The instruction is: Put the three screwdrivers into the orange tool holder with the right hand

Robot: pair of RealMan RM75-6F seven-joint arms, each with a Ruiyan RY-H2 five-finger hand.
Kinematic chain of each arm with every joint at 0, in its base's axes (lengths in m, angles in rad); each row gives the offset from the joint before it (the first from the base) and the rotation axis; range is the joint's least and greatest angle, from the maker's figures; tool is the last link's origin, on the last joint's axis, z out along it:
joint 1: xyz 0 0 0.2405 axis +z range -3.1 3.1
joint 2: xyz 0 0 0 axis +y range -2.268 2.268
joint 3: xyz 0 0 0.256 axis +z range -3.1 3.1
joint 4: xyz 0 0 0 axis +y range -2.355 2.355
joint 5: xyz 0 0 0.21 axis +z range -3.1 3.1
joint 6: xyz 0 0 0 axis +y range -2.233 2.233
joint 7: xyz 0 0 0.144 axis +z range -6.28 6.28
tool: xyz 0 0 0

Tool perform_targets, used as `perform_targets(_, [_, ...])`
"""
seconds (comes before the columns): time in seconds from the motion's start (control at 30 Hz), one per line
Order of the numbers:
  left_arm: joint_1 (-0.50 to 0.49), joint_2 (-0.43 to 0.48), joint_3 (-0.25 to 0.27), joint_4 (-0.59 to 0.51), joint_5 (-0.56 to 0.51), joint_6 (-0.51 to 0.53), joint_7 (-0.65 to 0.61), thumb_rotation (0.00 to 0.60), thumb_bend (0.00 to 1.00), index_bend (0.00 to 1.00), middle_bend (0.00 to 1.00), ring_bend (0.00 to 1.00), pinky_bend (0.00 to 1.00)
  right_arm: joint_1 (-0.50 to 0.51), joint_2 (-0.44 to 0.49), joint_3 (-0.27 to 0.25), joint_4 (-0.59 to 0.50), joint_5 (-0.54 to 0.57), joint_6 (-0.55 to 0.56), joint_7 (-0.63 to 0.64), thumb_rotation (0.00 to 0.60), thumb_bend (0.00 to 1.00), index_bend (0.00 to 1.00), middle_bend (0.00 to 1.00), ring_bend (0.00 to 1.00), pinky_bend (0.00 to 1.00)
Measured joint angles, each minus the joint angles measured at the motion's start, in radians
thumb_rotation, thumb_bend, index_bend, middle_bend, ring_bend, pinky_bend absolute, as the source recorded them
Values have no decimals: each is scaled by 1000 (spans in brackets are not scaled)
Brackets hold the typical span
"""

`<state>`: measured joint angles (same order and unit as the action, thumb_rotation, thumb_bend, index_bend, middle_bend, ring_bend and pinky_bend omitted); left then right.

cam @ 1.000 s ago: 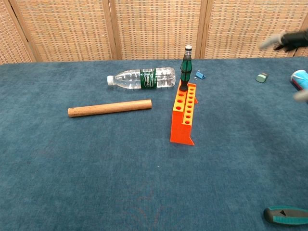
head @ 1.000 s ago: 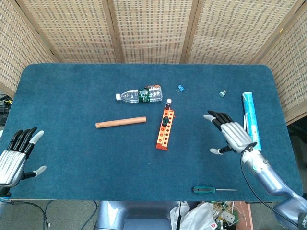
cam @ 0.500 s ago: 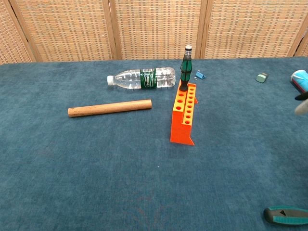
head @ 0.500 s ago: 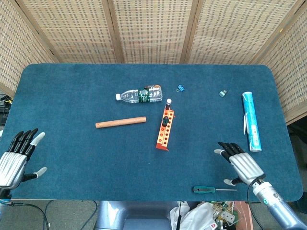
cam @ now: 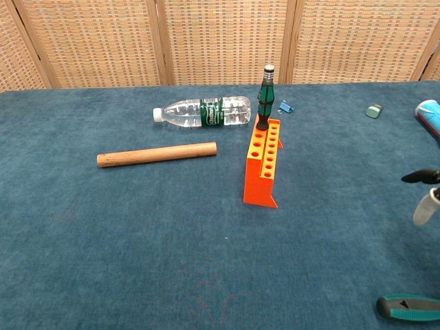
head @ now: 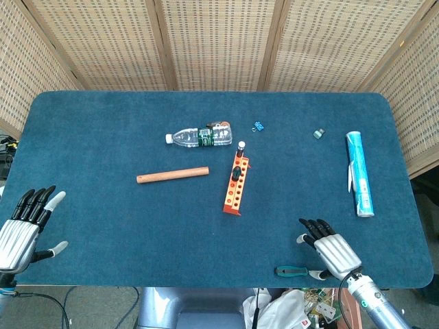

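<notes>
Blue table [head: 103, 130] — orange tool holder [head: 235, 188], two screwdrivers [cam: 265, 96] upright inside.

Overhead head view; low, close chest view

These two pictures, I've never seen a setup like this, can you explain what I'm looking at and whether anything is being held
A two-armed robot with human-like hands sits at a blue table. One picture looks down from its head, the other looks forward from its chest. The orange tool holder has two screwdrivers standing in it. Another screwdriver lies at the near edge, beside the right hand. The left hand hovers at the opposite corner. Both hands hold nothing, fingers apart. Also lying there: a water bottle, a wooden rod and a blue tube.
</notes>
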<state>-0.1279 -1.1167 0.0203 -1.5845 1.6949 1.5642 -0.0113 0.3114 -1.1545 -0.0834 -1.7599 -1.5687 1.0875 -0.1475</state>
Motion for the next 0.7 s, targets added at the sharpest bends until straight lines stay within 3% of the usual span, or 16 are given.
perform_targets(0.23, [5,1,0,1,5,9,-1,600,0,0,0,0,0,-9,-62,-30,8,4,-25,-47,600,42,336,0,0,0])
perform_targets(0.7, [7,0,-3,2,2,11,3,600,0,0,0,0,0,-8,-170,-30,102,17,-41,-55,600,168,368,0,0,0])
